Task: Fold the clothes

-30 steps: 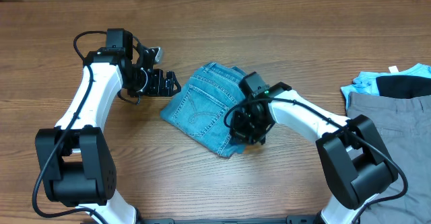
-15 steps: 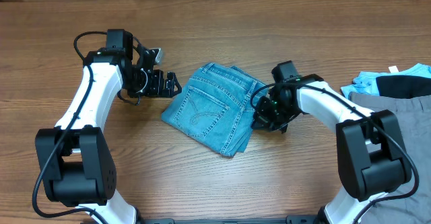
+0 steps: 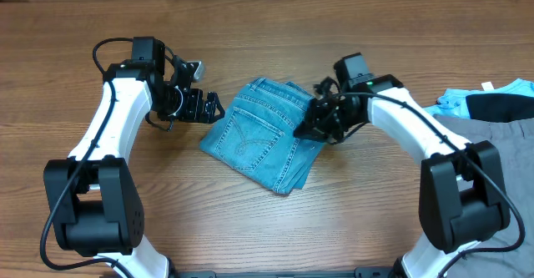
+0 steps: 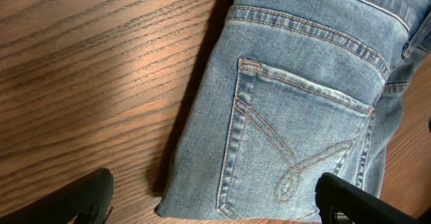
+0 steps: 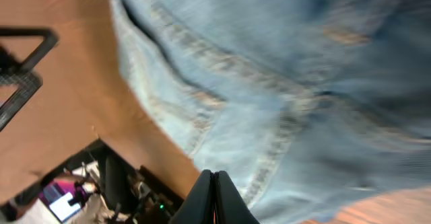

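The left gripper (image 4: pixel 215 207) had its fingers wide apart, with the folded jeans (image 4: pixel 296 109) just ahead of them. The right gripper (image 5: pixel 214 196) had its fingers pressed together, with denim directly beyond the tips.

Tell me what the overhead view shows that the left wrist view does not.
Only overhead: both arms, the right arm's fingers at the jeans' edge, and grey trousers, a black garment and a pale-blue garment at the picture's right side. Only left wrist: the back pocket stitching up close, with the left arm's fingers spread wide at the bottom corners. Both: the folded jeans on the wooden table.
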